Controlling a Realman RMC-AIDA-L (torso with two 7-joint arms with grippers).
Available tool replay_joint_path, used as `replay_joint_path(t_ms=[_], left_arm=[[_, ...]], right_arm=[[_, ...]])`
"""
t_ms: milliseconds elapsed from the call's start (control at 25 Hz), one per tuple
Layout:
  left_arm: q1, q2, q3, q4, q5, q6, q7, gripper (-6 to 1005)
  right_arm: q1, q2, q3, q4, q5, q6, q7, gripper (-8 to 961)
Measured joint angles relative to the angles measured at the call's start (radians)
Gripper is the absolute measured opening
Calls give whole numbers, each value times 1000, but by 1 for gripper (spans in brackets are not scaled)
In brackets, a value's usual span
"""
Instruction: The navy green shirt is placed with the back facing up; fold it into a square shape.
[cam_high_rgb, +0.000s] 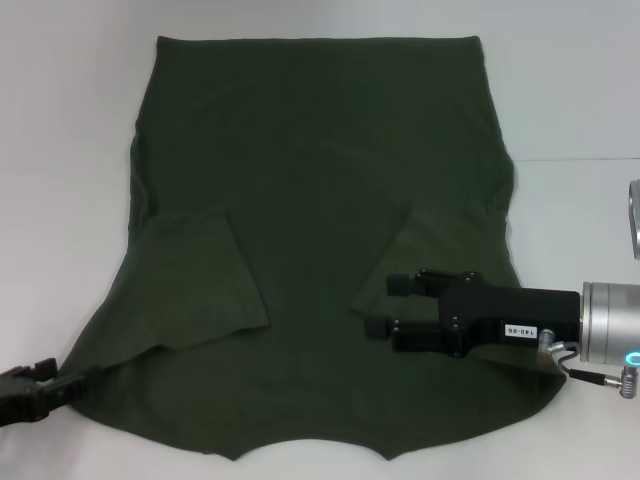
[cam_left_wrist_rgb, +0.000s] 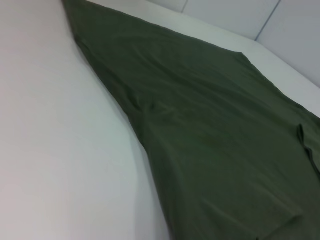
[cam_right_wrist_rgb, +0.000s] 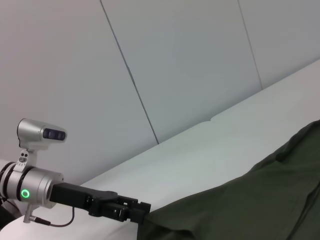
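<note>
The navy green shirt (cam_high_rgb: 320, 180) lies flat on the white table (cam_high_rgb: 60, 150), plain side up, with both sleeves folded inward onto the body. My right gripper (cam_high_rgb: 388, 305) hovers open over the folded right sleeve, its fingers pointing toward the shirt's middle with nothing between them. My left gripper (cam_high_rgb: 70, 383) sits low at the shirt's near left corner, touching the cloth edge. The right wrist view shows that left gripper (cam_right_wrist_rgb: 142, 214) meeting the shirt (cam_right_wrist_rgb: 250, 200) at its edge. In the left wrist view only the shirt (cam_left_wrist_rgb: 210, 140), the table and the wall show.
Bare white table (cam_left_wrist_rgb: 50, 150) runs along the shirt's left side and beyond its far hem. A grey panelled wall (cam_right_wrist_rgb: 175, 65) stands behind the table. A silver metal part (cam_high_rgb: 634, 218) shows at the right edge.
</note>
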Motion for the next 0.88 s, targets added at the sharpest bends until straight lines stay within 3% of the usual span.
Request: replay_joint_path(t_ms=[480, 880], left_arm=[[-7, 0, 12, 7, 26, 92, 5, 796], [-16, 1, 13, 8, 27, 81, 7, 769]], right_arm=[[2, -1, 0, -9, 8, 0, 0, 866], [2, -1, 0, -9, 16, 7, -1, 866]])
